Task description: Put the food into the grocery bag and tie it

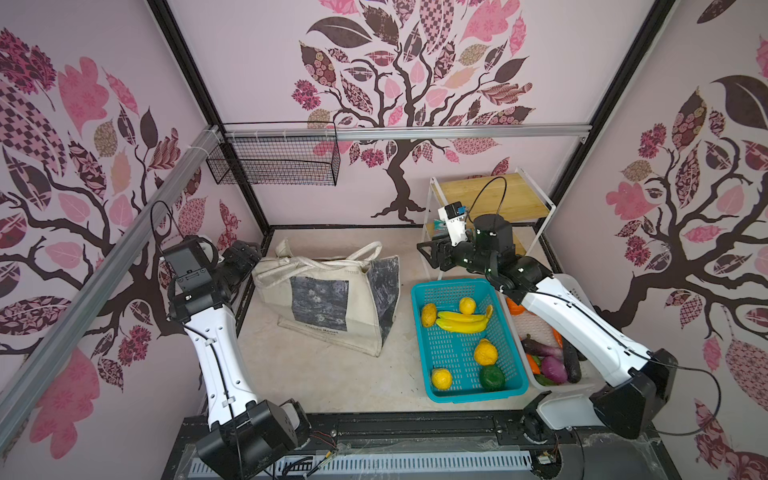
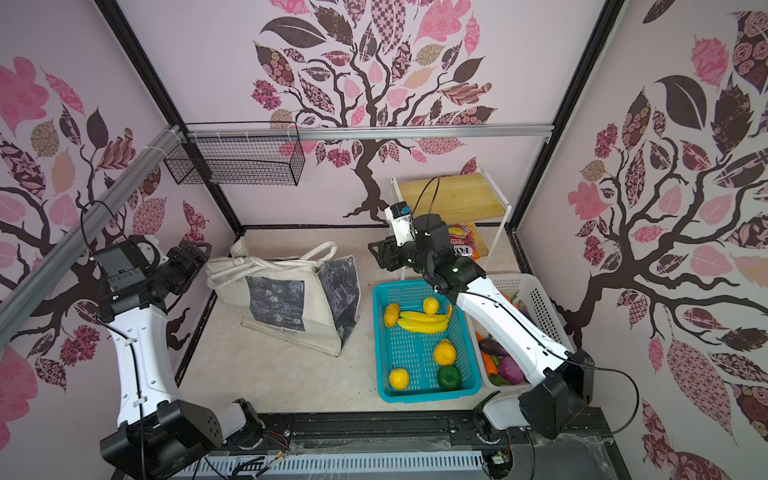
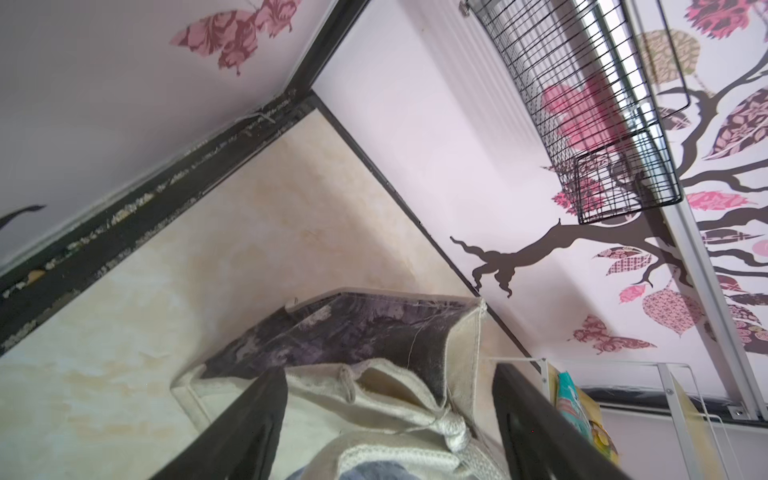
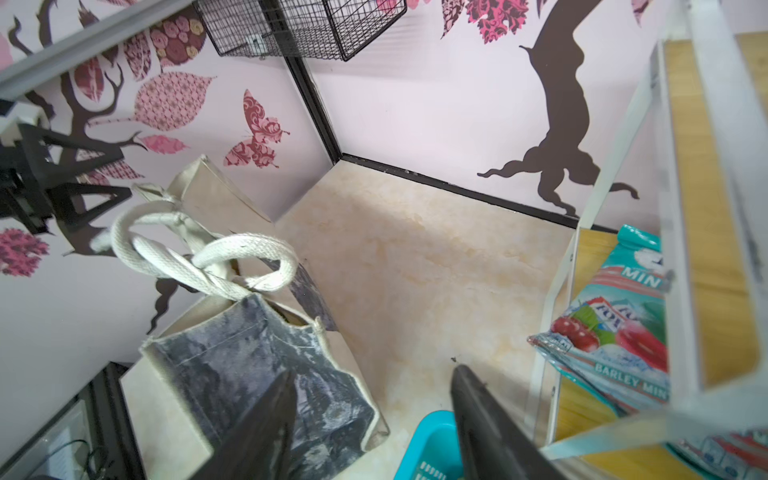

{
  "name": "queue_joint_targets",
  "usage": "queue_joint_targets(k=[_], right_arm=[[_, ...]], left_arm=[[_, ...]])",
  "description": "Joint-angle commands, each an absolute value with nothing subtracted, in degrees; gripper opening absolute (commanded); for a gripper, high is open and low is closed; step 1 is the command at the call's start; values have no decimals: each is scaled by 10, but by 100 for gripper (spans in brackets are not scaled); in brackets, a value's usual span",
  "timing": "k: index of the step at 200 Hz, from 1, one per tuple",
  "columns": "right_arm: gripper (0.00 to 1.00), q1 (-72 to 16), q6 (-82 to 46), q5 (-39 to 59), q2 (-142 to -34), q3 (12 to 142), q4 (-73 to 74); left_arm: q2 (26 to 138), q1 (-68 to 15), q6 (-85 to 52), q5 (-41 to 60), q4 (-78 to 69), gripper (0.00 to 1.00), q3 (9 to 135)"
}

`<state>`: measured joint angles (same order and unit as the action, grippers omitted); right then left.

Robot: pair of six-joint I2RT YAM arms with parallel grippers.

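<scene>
1. Your cream canvas tote bag point(image 1: 324, 299) stands far left on the tabletop point(image 1: 332, 382), its cream handles point(image 4: 208, 257) knotted, so tying looks finished.
2. Your left pincer point(image 3: 390, 372) and right pincer point(image 4: 374, 372) both gape, empty.
3. The yellow toy bananas point(image 1: 461, 322) lie in the teal plastic basket point(image 1: 453, 283). Next, I'd back both arms away.

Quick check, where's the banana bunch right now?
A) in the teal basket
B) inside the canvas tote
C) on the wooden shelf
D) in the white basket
A: in both top views the yellow bananas lie on the floor of the teal basket, which stands beside the tote.
</scene>
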<state>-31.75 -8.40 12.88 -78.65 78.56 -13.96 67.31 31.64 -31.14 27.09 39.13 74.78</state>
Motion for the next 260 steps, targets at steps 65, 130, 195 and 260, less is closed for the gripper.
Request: queue_joint_targets(k=[65, 130, 195, 260], right_arm=[[100, -312, -135, -60, -583, 639, -189], [100, -182, -185, -84, -460, 461, -166], [100, -102, -200, -115, -444, 353, -64], [100, -98, -104, -252, -498, 186, 228]], left_arm=[[510, 323, -246, 234, 452, 98, 678], [356, 248, -202, 198, 359, 98, 494], [292, 246, -207, 165, 274, 98, 363], [268, 78, -217, 0, 93, 98, 249]])
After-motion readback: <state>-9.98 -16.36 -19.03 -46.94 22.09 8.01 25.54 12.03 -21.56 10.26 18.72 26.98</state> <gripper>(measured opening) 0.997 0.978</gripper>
